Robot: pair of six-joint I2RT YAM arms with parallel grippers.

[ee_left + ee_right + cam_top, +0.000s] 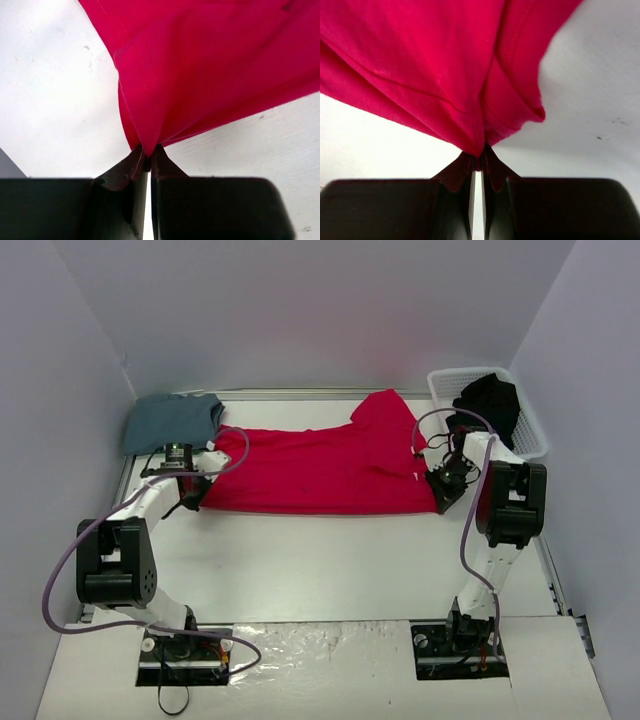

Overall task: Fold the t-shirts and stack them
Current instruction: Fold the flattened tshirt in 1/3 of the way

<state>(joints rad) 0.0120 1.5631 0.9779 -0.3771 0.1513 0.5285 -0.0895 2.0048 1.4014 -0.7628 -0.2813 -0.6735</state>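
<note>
Left gripper (149, 159) and right gripper (480, 159) both pinch red t-shirt (320, 472).

White worktop (330, 560), seen from above. A red t-shirt (320, 470) lies spread from left to right across its far half. A folded blue-grey t-shirt (172, 420) sits in the far left corner and a white slatted basket (533, 430) in the far right. My bases (185, 650) stand at the near edge.
</note>
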